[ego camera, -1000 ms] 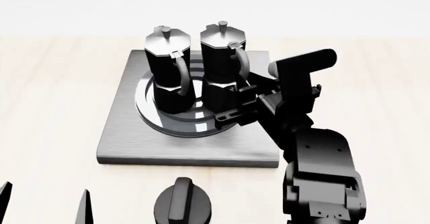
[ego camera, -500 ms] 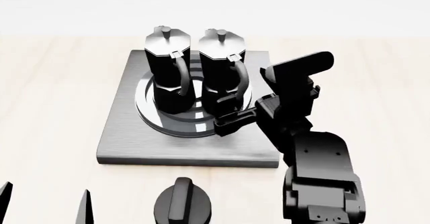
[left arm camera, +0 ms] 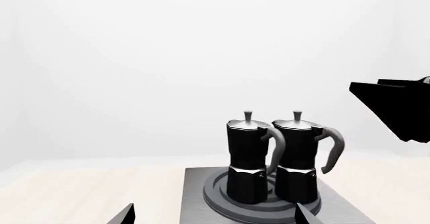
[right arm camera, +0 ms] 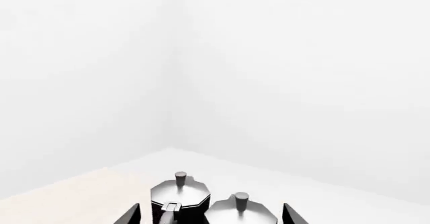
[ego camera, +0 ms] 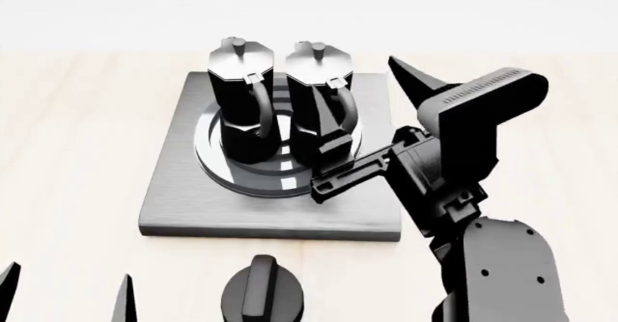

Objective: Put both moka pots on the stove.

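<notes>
**Both pots on the burner, both grippers empty**

Both pots stand upright on the stove (ego camera: pixel 184 192), side by side on the ring burner: the left pot (ego camera: pixel 242 98) and the right pot (ego camera: pixel 319 94), nearly touching, handles turned to the right. By the look of it, the task is done.

Your right gripper (ego camera: pixel 333 159) sits above the pots, clear of the right one. Its jaws are spread with nothing between them. In the right wrist view both fingertips frame the two lids from above. Your left gripper (ego camera: pixel 63 293) hangs low and well clear, its fingers apart and empty.

If you must regrip, judge these pots as rigid, glossy and likely slick on the faceted body. They look tall and narrow-waisted, so a side knock could tip one into the other. The curved handle is the safer hold. Mind the knob (ego camera: pixel 260 293) in front of the stove.
</notes>
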{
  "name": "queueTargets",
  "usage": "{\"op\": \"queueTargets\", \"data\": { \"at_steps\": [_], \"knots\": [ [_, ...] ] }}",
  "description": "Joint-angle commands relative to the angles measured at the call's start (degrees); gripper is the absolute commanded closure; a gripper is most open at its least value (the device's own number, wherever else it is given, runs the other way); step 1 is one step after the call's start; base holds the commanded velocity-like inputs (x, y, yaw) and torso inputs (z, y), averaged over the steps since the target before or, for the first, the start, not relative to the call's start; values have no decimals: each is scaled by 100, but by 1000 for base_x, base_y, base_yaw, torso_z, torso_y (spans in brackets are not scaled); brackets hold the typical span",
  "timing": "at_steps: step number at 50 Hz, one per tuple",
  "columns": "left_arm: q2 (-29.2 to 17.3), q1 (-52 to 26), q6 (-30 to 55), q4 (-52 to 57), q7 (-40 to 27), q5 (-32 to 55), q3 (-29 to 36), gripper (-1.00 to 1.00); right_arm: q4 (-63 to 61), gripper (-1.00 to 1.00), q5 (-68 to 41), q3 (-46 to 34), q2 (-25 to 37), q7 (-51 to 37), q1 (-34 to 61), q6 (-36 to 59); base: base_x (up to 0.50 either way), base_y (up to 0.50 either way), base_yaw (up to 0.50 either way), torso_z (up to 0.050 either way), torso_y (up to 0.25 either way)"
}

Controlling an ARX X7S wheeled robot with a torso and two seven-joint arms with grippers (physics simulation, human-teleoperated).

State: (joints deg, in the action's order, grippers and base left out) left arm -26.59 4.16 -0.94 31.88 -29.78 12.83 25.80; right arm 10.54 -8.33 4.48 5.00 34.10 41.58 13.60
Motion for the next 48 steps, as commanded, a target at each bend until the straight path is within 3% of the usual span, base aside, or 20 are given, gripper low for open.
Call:
{"op": "queueTargets", "data": {
  "at_steps": [1,7,18,30,48],
  "knots": [
    [-10,-1,8,17,-5,-8,26,-100,-2139,-100,150,101,-50,-649,-867,451,0,0,0,0,0],
    [-23,3,6,36,-26,2,6,-100,-2955,-100,452,111,-219,-1282,-1261,245,0,0,0,0,0],
    [-44,11,-14,49,-49,38,-27,-100,-3609,-100,415,-4,-194,-1570,-2135,-63,0,0,0,0,0],
    [-79,23,-29,90,-72,65,-55,-100,-3651,-100,334,-84,-175,-1796,-3263,-821,0,0,0,0,0],
    [-123,38,-33,139,-117,83,-97,-100,-3473,-100,160,-147,-54,-2004,-4083,-1412,0,0,0,0,0]
  ]
}}
